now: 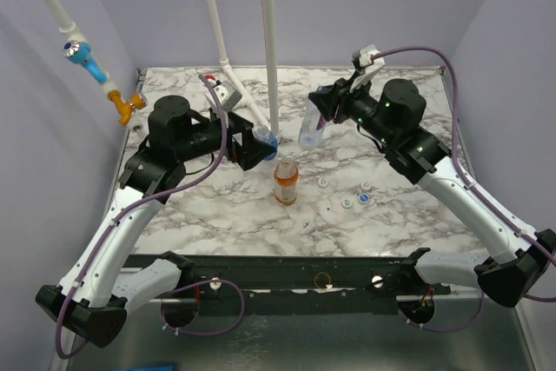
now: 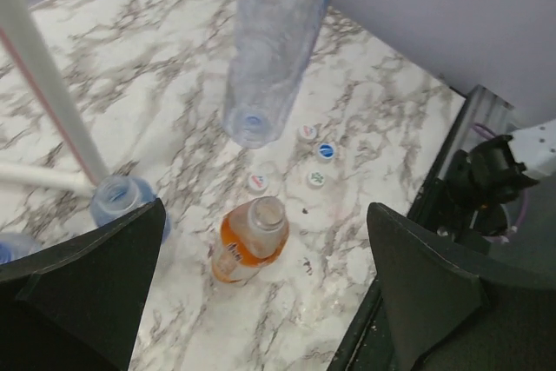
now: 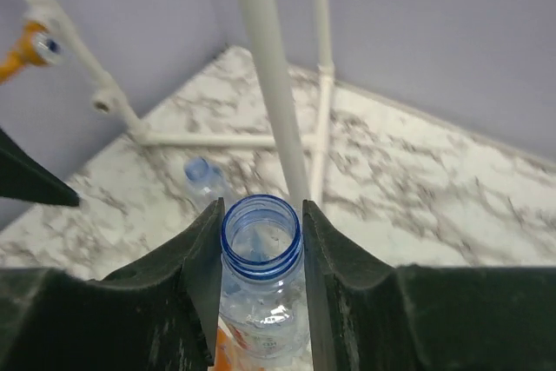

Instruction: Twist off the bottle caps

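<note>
Right end effector (image 3: 261, 241): fingers clamped on the neck of a clear bottle (image 1: 310, 130). This bottle is held off the marble surface (image 1: 408, 219) and tilted, and its blue-ringed mouth is open with no cap on it.

Left end effector (image 2: 265, 211): fingers spread wide apart, gripping nothing. It hangs above the surface, and the wrist view shows the orange bottle (image 2: 248, 239) below, between the fingers and touching neither.

The orange bottle stands upright near the middle of the surface, its mouth uncapped. A second clear bottle (image 2: 117, 200), also uncapped, stands just beside the white pipe (image 2: 52, 102), near the left end effector.

Four bottle caps (image 1: 347, 202) lie loose on the surface to the right of the orange bottle, apart from every bottle. One of them shows blue
</note>
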Motion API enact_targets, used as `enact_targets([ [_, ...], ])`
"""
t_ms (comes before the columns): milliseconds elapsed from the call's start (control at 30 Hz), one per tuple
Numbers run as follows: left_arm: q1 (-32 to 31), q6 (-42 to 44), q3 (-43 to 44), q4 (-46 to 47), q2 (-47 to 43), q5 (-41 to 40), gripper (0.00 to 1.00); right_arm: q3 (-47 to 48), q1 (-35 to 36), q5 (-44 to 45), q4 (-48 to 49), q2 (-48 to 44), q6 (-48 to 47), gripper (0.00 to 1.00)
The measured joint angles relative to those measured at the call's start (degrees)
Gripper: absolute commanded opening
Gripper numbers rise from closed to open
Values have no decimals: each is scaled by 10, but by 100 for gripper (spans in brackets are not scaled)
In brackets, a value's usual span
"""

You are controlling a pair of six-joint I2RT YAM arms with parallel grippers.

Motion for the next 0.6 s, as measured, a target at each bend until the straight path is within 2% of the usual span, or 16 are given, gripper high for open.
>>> enact_targets([
  [133, 21, 17, 11, -54, 10, -69, 99, -102, 0, 62, 9, -2, -5, 27],
  [300, 101, 35, 31, -127, 50, -134, 99, -199, -1, 84, 32, 12, 5, 26],
  [600, 171, 46, 33, -202, 76, -225, 99, -241, -1, 84, 97, 33, 10, 25],
])
